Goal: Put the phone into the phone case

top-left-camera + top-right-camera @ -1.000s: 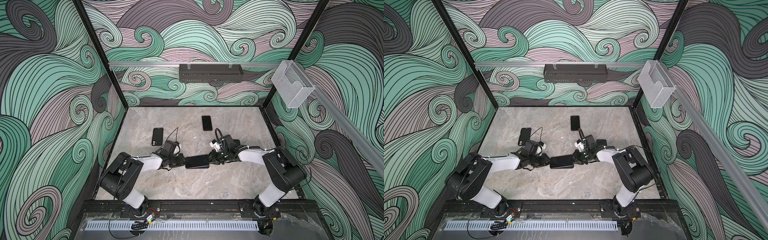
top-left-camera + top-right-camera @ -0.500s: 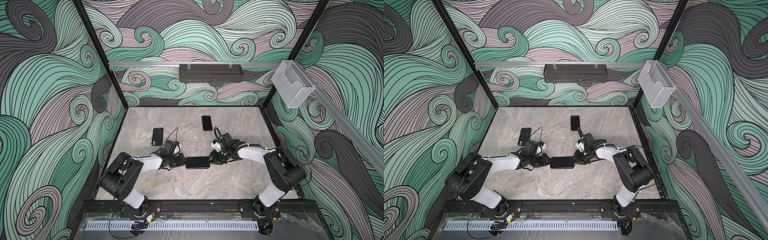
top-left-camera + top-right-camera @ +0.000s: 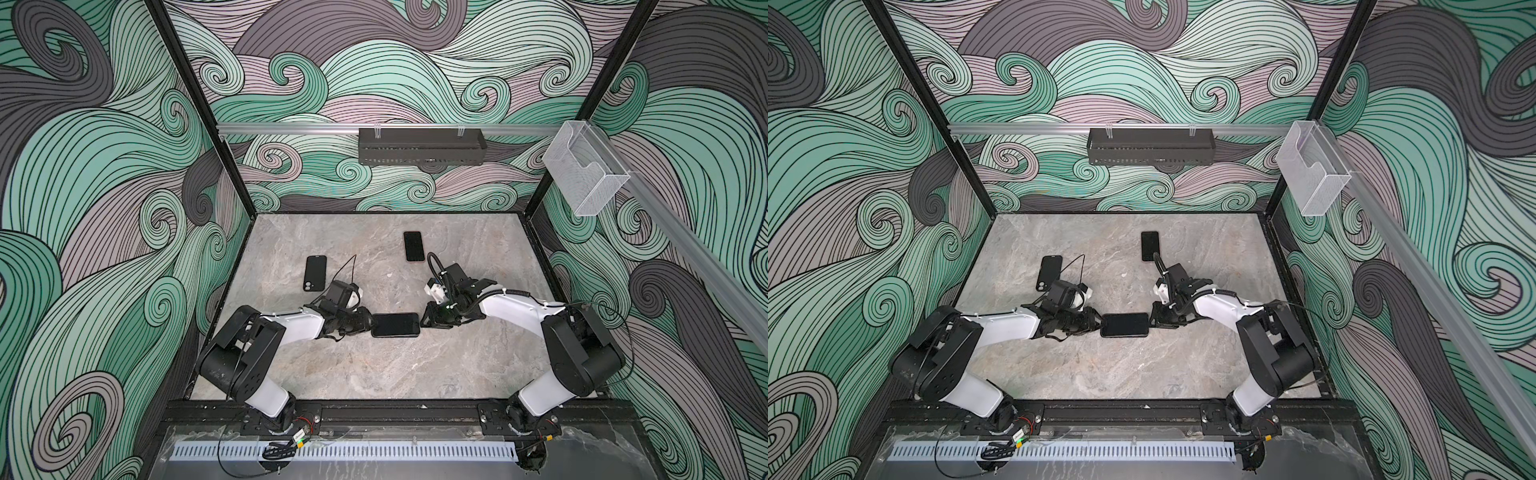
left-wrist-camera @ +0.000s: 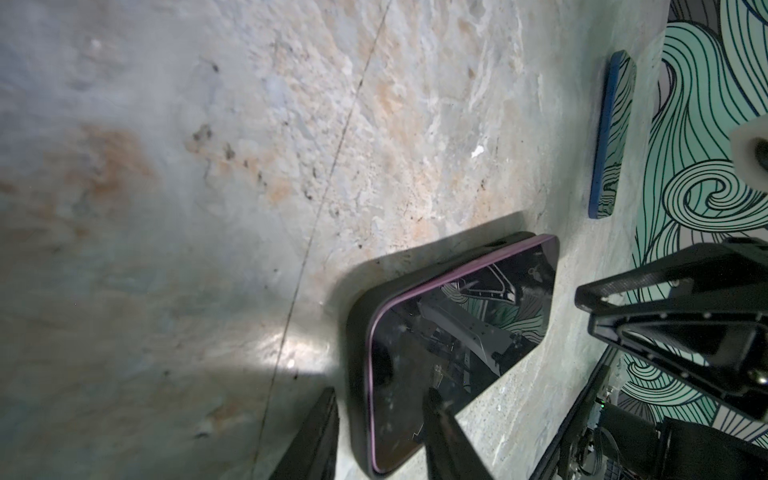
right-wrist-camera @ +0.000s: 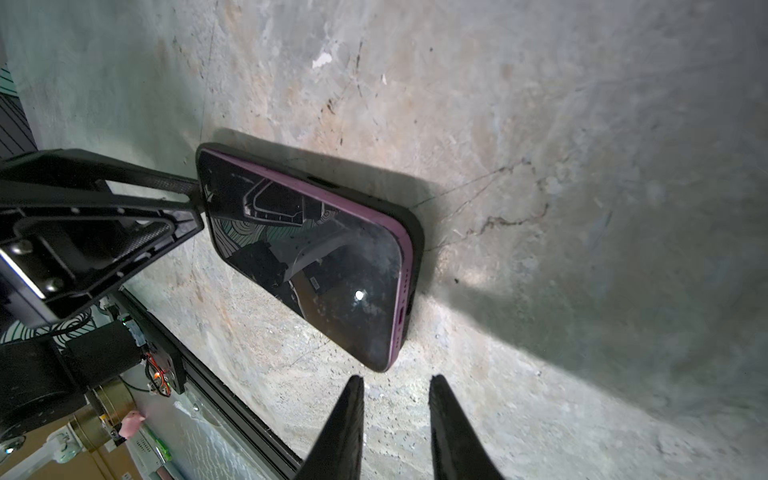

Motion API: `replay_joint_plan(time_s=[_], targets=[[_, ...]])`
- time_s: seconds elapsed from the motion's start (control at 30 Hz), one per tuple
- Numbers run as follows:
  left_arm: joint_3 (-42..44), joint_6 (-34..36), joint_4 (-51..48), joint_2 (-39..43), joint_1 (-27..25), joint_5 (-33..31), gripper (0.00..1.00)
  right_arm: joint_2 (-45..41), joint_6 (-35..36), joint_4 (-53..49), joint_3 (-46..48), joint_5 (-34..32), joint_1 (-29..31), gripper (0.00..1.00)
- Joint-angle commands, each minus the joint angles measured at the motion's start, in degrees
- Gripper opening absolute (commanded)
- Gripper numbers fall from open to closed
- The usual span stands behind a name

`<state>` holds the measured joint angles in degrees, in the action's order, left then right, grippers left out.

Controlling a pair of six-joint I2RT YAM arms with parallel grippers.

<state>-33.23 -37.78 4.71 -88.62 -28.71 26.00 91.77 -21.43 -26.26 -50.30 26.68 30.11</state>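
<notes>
The phone (image 3: 395,325) (image 3: 1124,325), dark screen up with a purple rim, lies at mid-table on the black phone case (image 4: 357,332) (image 5: 415,232), not yet seated in it. My left gripper (image 3: 368,323) (image 4: 380,392) is at its left end, open. One finger reaches over the screen and the other stands just clear of the case's edge. My right gripper (image 3: 424,323) (image 5: 396,379) sits just short of the charging-port end. Its fingers are slightly apart with only table between them.
A black device (image 3: 314,273) with a camera cutout lies behind my left arm. Another dark phone (image 3: 414,246) lies further back, behind my right wrist. Patterned walls close three sides. A black rail (image 3: 374,409) runs along the front edge.
My left jaws have widened around the phone's end. The right gripper has drawn back slightly from the other end. The phone has turned from slightly skewed to level.
</notes>
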Motion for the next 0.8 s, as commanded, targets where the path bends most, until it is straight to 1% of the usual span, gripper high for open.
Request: replay_joint_plan(time_s=[0.0,0.27,0.47,0.77], targets=[[-1.6,0.8,-2.7,0.8,-0.4,0.2,0.36,1.0,1.0,-1.5,-0.4,-1.7,1.4,0.26],[-1.7,1.5,-2.8,-0.4,-0.7,2.7,0.29,4.0,0.1,0.1,-0.7,-2.8,3.2,0.2],[-1.7,2.0,-2.6,-1.0,-0.9,3.6,0.27,5.2,0.1,0.7,-0.7,-2.9,3.4,0.17],[-2.4,2.4,-2.7,-2.4,-1.3,4.6,0.23,7.3,-0.5,3.6,-0.1,-1.3,3.5,0.13]])
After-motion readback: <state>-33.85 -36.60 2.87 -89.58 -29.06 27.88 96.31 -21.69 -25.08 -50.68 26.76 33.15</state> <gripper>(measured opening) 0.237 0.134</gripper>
